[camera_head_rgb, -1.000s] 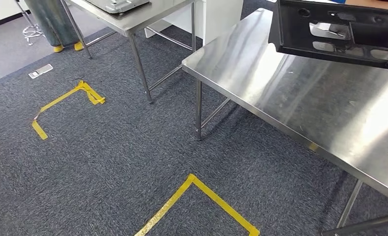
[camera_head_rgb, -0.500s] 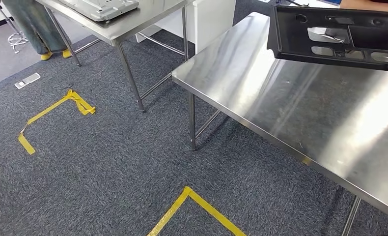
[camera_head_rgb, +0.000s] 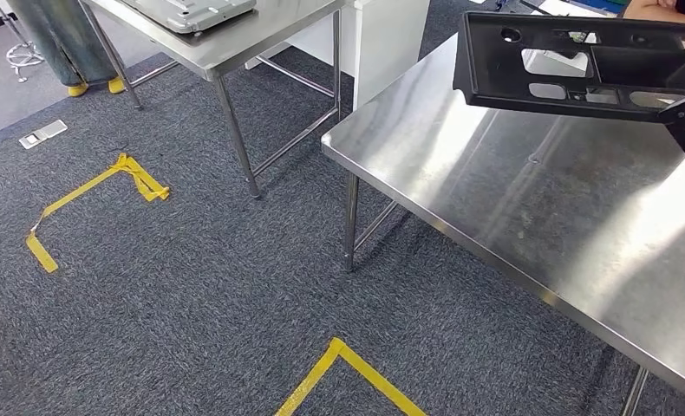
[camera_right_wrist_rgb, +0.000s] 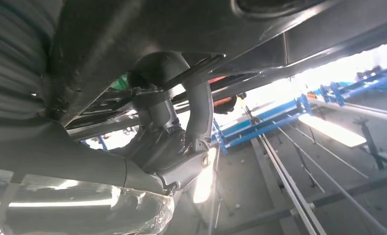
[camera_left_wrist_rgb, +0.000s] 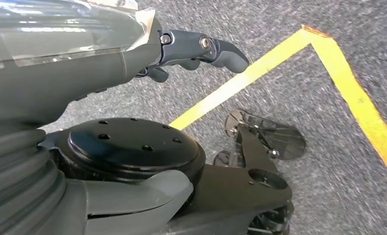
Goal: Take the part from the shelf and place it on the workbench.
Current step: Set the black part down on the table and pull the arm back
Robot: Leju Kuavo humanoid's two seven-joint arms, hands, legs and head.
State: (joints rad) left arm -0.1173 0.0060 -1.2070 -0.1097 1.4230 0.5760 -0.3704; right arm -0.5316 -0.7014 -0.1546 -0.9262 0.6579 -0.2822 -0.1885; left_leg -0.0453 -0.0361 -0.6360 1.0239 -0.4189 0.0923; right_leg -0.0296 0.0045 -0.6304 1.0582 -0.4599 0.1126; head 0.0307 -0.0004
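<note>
1. The black part [camera_head_rgb: 582, 65], a flat moulded panel with cut-outs, hangs in the air over the far right end of the steel workbench [camera_head_rgb: 512, 208]. It is held roughly level and clear of the surface, I'd say so it can be lowered flat rather than dragged across the metal.
2. The right hand [camera_right_wrist_rgb: 181, 142] is under the part, its fingers [camera_right_wrist_rgb: 199, 112] hooked up around the panel's edge and clamped on it; that grip carries the load from below.
3. The left hand [camera_left_wrist_rgb: 196, 51] hangs low above the carpet and its yellow floor tape [camera_left_wrist_rgb: 260, 68], fingers loosely apart with nothing in them.
4. A second table [camera_head_rgb: 235, 39] stands to the far left, and a person's legs [camera_head_rgb: 57, 39] behind it.
</note>
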